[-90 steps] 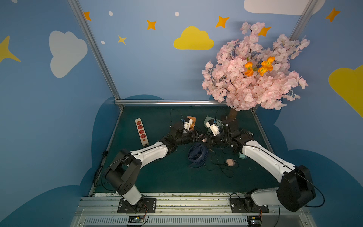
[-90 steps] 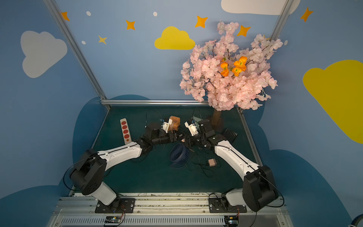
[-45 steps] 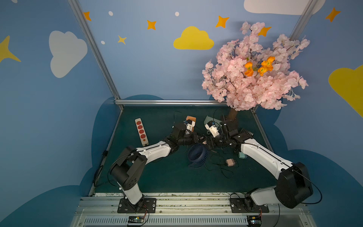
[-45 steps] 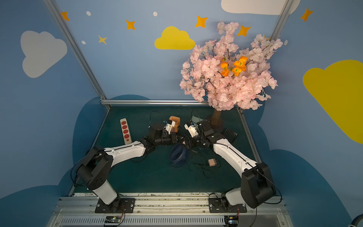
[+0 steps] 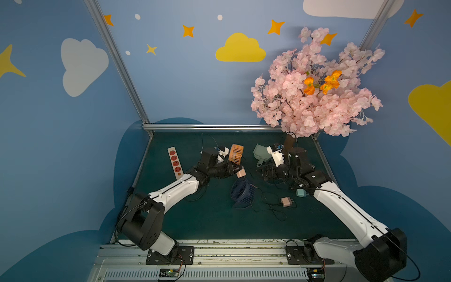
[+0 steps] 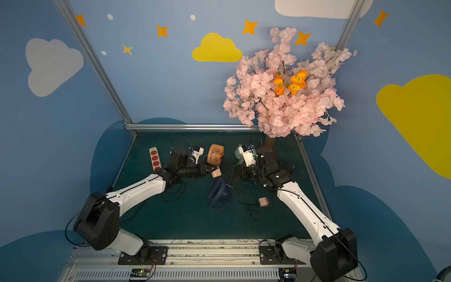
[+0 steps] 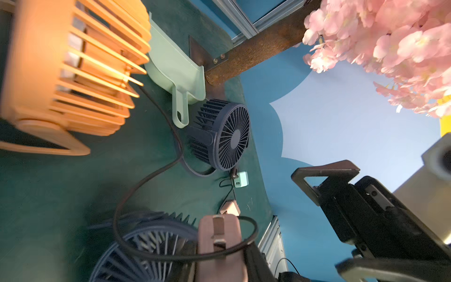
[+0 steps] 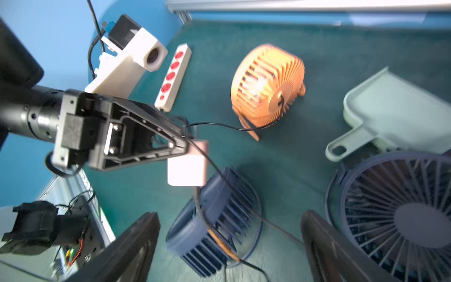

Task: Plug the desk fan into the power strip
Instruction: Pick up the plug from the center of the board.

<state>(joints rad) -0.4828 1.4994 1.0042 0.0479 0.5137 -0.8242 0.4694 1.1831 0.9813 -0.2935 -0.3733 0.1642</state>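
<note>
The power strip, white with red sockets, lies flat at the mat's far left. My left gripper is shut on a pink plug, held above the mat right of the strip. The plug's black cord runs toward the orange desk fan just behind. My right gripper stands open and empty a short way right of the plug. A blue fan lies below both.
A second blue fan sits under my right arm, beside a green dustpan. A loose pink plug and a mint plug lie among tangled cords. The tree trunk stands at the back right.
My left gripper closed on the pink plug. My right gripper opened, let go of the plug and drew back to the right.
</note>
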